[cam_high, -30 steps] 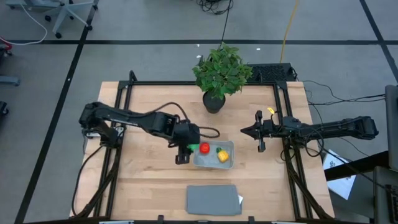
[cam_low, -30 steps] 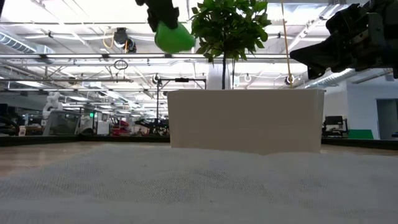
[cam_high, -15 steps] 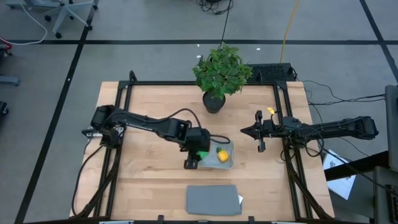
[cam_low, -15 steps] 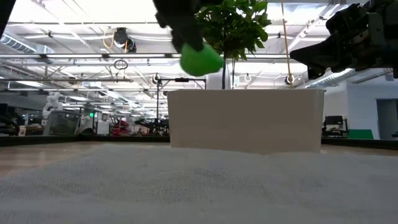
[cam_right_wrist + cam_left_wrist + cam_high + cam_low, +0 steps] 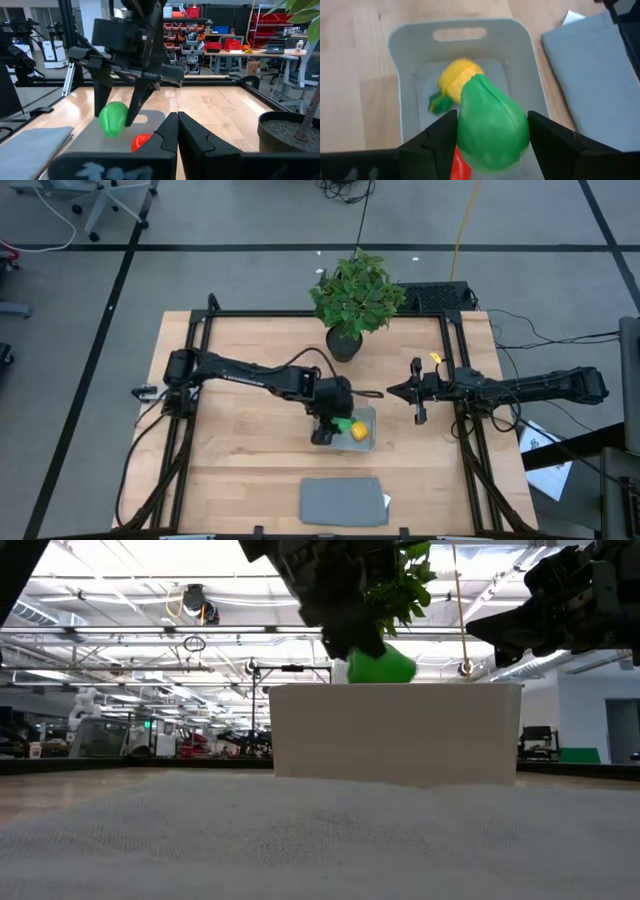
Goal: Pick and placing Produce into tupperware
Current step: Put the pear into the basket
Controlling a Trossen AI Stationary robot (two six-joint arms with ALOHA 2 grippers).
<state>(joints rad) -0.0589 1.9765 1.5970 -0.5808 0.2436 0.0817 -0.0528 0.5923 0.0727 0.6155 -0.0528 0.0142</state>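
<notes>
My left gripper (image 5: 338,424) holds the green produce piece (image 5: 492,125) just over the tupperware (image 5: 412,31), a translucent grey tub at mid-table (image 5: 368,414). Inside the tub lie the yellow piece with a green tip (image 5: 456,77) and the red piece (image 5: 141,142), on the tub's floor. In the low view the green piece (image 5: 381,666) hangs a little above the tub's top rim (image 5: 395,688). My right gripper (image 5: 392,391) waits shut and level to the right of the tub, touching nothing. My left gripper pinches the green piece by its two opposite sides (image 5: 466,135) between its two fingers (image 5: 102,100), at their free ends. The fingers slant down from the table's left side. The piece is lifted clear, just over the red and yellow pieces inside the tub.
A leafy potted plant (image 5: 352,300) stands at the table's far edge behind the tub. A flat grey rectangle (image 5: 343,501) lies at the near edge, with a slip of paper at its right corner. Black frame rails (image 5: 196,380) run along both table sides.
My left gripper has carried the green piece toward the table's right edge and down, from the tub's left end to over its middle, rolling a little. It still holds the piece. The red piece is now hidden under the gripper in the high view.
</notes>
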